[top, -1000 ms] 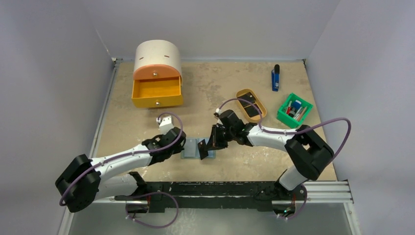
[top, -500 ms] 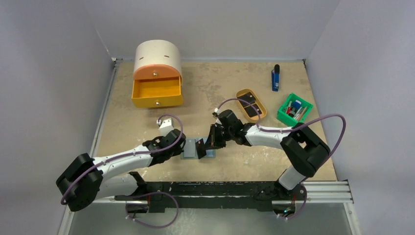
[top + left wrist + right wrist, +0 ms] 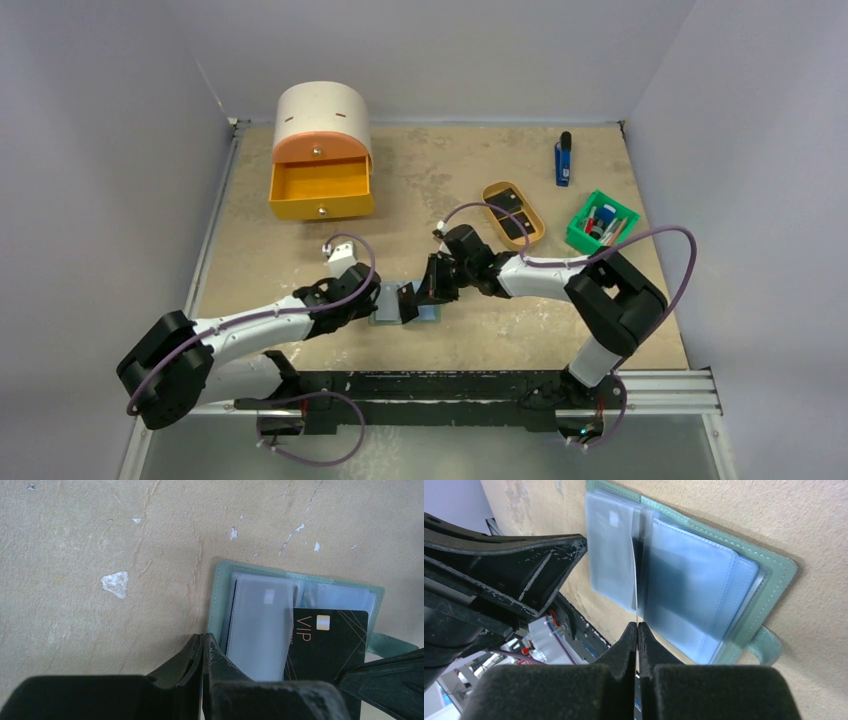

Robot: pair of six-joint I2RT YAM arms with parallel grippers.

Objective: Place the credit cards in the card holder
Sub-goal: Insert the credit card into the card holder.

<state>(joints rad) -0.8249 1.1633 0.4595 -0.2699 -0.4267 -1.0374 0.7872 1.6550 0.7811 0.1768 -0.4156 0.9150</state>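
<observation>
One black card (image 3: 327, 645) is pinched in the right claw (image 3: 638, 630), its leading edge at the clear sleeves of the open wallet (image 3: 250, 625), which lies flat on the counter (image 3: 450, 170). The left claw (image 3: 202, 647) is clenched at the wallet's left rim. The card looks stiff, light and slick, the sleeves floppy; best gripped by its trailing edge, cover pinned.

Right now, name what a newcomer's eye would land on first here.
The open card holder lies at the near middle of the table; over it the right gripper, jaws shut, holds a black VIP credit card against its pockets. At the far left stands an orange box with its drawer open.
</observation>
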